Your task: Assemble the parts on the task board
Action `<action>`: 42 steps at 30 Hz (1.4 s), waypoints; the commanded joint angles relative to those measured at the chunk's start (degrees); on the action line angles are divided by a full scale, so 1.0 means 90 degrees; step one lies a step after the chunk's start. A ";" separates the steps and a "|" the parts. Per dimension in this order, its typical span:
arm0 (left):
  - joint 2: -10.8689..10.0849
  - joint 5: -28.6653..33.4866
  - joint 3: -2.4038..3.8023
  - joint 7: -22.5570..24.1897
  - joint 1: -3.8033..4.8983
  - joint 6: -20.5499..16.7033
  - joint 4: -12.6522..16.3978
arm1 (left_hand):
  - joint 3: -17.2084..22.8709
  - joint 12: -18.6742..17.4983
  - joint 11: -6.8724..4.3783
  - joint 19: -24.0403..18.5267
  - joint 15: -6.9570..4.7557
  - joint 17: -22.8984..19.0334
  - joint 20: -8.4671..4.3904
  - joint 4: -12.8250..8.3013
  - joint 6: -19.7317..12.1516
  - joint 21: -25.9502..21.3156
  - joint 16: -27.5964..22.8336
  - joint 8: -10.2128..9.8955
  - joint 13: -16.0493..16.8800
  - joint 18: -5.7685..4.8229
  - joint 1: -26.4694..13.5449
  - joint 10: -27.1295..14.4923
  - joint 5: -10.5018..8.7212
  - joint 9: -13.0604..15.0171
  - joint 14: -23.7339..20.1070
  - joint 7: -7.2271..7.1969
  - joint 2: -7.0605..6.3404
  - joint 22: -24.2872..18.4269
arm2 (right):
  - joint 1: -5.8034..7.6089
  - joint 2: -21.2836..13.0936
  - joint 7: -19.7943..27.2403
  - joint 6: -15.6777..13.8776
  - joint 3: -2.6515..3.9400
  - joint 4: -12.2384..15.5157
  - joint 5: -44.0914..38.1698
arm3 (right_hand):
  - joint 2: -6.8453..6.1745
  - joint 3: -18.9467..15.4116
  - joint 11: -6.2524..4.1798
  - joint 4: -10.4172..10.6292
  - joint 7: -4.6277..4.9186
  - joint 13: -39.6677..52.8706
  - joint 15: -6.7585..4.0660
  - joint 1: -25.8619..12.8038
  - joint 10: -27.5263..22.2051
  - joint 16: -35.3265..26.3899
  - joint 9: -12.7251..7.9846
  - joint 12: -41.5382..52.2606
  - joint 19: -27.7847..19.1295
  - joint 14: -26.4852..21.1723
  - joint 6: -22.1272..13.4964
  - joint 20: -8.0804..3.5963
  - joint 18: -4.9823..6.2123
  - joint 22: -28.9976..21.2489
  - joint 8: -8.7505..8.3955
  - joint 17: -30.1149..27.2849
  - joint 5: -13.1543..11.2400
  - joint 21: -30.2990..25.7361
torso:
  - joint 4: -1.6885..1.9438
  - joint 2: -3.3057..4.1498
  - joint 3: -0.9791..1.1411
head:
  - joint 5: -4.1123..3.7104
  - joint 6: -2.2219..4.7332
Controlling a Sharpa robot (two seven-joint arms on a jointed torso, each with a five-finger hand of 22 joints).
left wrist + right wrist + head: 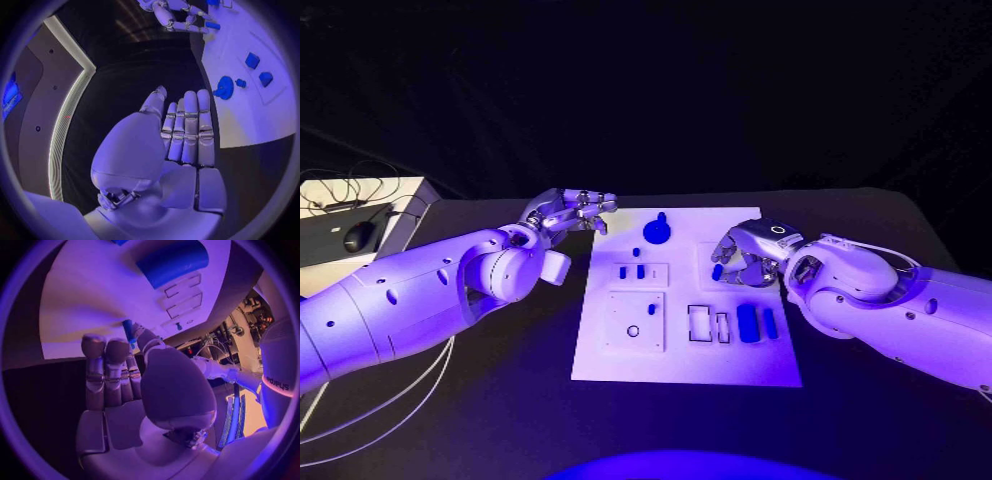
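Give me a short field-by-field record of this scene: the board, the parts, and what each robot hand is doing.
surface: black table
board: white task board, middle of table
round part: blue round part near the board's far edge
long parts: blue long parts by the board's right edge
left robot hand: at the board's far left corner, holding nothing, fingers straight
right robot hand: over the board's right side, pinching a small blue part

Only readable text: "sharpa" printed on the robot's body in the right wrist view, letters upside down. No legible labels or numbers on the task board, the parts, or either hand. Stuff on the far-left side table is too small to read.
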 commanded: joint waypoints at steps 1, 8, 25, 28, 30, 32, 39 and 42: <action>0.0009 0.0016 0.0005 0.0047 0.0001 0.0027 0.0003 | -0.0036 0.0003 0.0018 0.0029 -0.0011 0.0008 0.0025 -0.0009 -0.0009 -0.0025 -0.0037 0.0037 0.0002 0.0004 0.0030 -0.0048 -0.0017 0.0008 0.0010 -0.0010 0.0042 -0.0009 | -0.0011 0.0031 0.0028 0.0186 -0.0004 0.0004 -0.0086 | 0.0043 0.0113 -0.0002 -0.0020 0.0025 -0.0008 -0.0062 -0.0042 0.0103 0.0001 0.0002 -0.0016 0.0326 0.0005 0.0107 -0.0047 0.0036 0.0389 -0.0020 0.0015 0.0031 0.0072 | -0.0004 -0.0007 0.0008 | 0.0010 -0.0013; 0.0000 0.0016 0.0005 0.0026 0.0002 0.0018 0.0005 | -0.0036 0.0003 0.0018 0.0029 -0.0011 0.0008 0.0025 -0.0009 -0.0009 -0.0025 -0.0037 0.0037 0.0002 0.0004 0.0030 -0.0048 -0.0017 0.0008 0.0010 -0.0010 0.0042 -0.0009 | -0.0021 0.0064 0.0026 0.0267 -0.0015 -0.0004 -0.0081 | 0.0097 0.0421 -0.0054 -0.0002 0.0021 -0.0008 -0.0095 -0.0149 0.0281 0.0028 -0.0005 -0.0017 0.0329 0.0002 0.0286 -0.0084 -0.0002 0.0431 -0.0022 0.0048 0.0003 0.0188 | -0.0009 -0.0004 0.0004 | 0.0005 -0.0021; -0.0003 0.0016 0.0005 0.0005 0.0003 0.0013 0.0008 | -0.0026 0.0021 0.0017 0.0046 -0.0013 0.0021 0.0024 -0.0015 -0.0009 -0.0032 -0.0033 0.0039 0.0003 0.0008 0.0031 -0.0059 -0.0017 0.0008 0.0019 -0.0010 0.0053 0.0000 | -0.0061 0.0095 -0.0088 -0.0017 -0.0019 0.0019 -0.0170 | 0.0541 0.1118 -0.0210 -0.0226 -0.0050 -0.0002 -0.0211 -0.0053 0.0798 0.0078 0.0073 -0.0021 0.0341 0.0016 0.0790 -0.0198 -0.0119 0.0530 0.0005 0.0146 -0.0248 0.0586 | -0.0007 -0.0008 0.0007 | 0.0026 -0.0055; 0.0000 0.0016 0.0005 -0.0001 0.0003 0.0014 0.0006 | -0.0026 0.0021 0.0017 0.0046 -0.0013 0.0021 0.0024 -0.0015 -0.0009 -0.0032 -0.0033 0.0039 0.0003 0.0008 0.0031 -0.0059 -0.0017 0.0008 0.0019 -0.0010 0.0053 0.0000 | -0.0067 0.0085 -0.0144 -0.0211 -0.0019 0.0039 -0.0231 | 0.0577 0.1202 -0.0241 -0.0301 -0.0058 0.0005 -0.0227 -0.0053 0.0889 0.0078 0.0104 -0.0013 0.0342 0.0007 0.0838 -0.0214 -0.0145 0.0551 0.0016 0.0159 -0.0268 0.0696 | -0.0004 -0.0008 0.0008 | 0.0023 -0.0055; 0.0003 0.0016 0.0005 -0.0003 0.0003 0.0018 0.0003 | -0.0026 0.0021 0.0017 0.0046 -0.0013 0.0021 0.0024 -0.0015 -0.0009 -0.0032 -0.0033 0.0039 0.0003 0.0008 0.0031 -0.0059 -0.0017 0.0008 0.0019 -0.0010 0.0053 0.0000 | -0.0069 0.0069 -0.0177 -0.0379 -0.0018 0.0067 -0.0258 | 0.0581 0.1273 -0.0249 -0.0356 -0.0057 0.0006 -0.0234 -0.0090 0.0921 0.0077 0.0132 -0.0011 0.0340 0.0007 0.0853 -0.0228 -0.0160 0.0556 0.0012 0.0170 -0.0281 0.0739 | -0.0002 -0.0008 0.0009 | 0.0023 -0.0055; 0.0007 0.0016 0.0005 -0.0003 0.0003 0.0022 -0.0005 | -0.0026 0.0021 0.0017 0.0046 -0.0013 0.0021 0.0024 -0.0015 -0.0009 -0.0032 -0.0033 0.0039 0.0003 0.0008 0.0031 -0.0059 -0.0017 0.0008 0.0019 -0.0010 0.0053 0.0000 | -0.0071 0.0044 -0.0190 -0.0523 -0.0016 0.0106 -0.0250 | 0.0580 0.1313 -0.0253 -0.0389 -0.0059 0.0005 -0.0236 -0.0124 0.0933 0.0075 0.0153 -0.0014 0.0339 0.0009 0.0858 -0.0237 -0.0168 0.0558 0.0010 0.0178 -0.0283 0.0767 | 0.0003 -0.0008 0.0009 | 0.0022 -0.0054; 0.0026 0.0016 0.0005 0.0003 0.0002 0.0034 -0.0063 | -0.0020 0.0026 0.0018 0.0049 -0.0013 0.0027 0.0023 -0.0024 -0.0007 -0.0034 -0.0033 0.0039 0.0003 0.0009 0.0037 -0.0064 -0.0018 0.0008 0.0019 -0.0010 0.0051 0.0009 | -0.0056 -0.0132 -0.0148 -0.0911 0.0068 0.0392 0.0041 | 0.0591 0.1406 -0.0256 -0.0491 -0.0055 0.0006 -0.0238 -0.0206 0.0941 0.0056 0.0233 -0.0012 0.0329 0.0014 0.0850 -0.0246 -0.0178 0.0556 0.0008 0.0210 -0.0291 0.0810 | -0.0006 -0.0016 0.0006 | 0.0050 -0.0055; 0.0046 0.0019 0.0005 -0.0012 0.0002 0.0037 -0.0113 | -0.0020 0.0026 0.0018 0.0049 -0.0013 0.0027 0.0023 -0.0024 -0.0007 -0.0034 -0.0033 0.0039 0.0003 0.0009 0.0037 -0.0064 -0.0018 0.0008 0.0019 -0.0010 0.0051 0.0009 | -0.0034 -0.0247 -0.0102 -0.1007 0.0146 0.0631 0.0243 | 0.0593 0.1409 -0.0253 -0.0498 -0.0050 0.0006 -0.0237 -0.0206 0.0937 0.0053 0.0236 -0.0012 0.0328 0.0013 0.0846 -0.0246 -0.0177 0.0554 0.0007 0.0211 -0.0292 0.0800 | -0.0004 -0.0029 0.0011 | 0.0066 -0.0061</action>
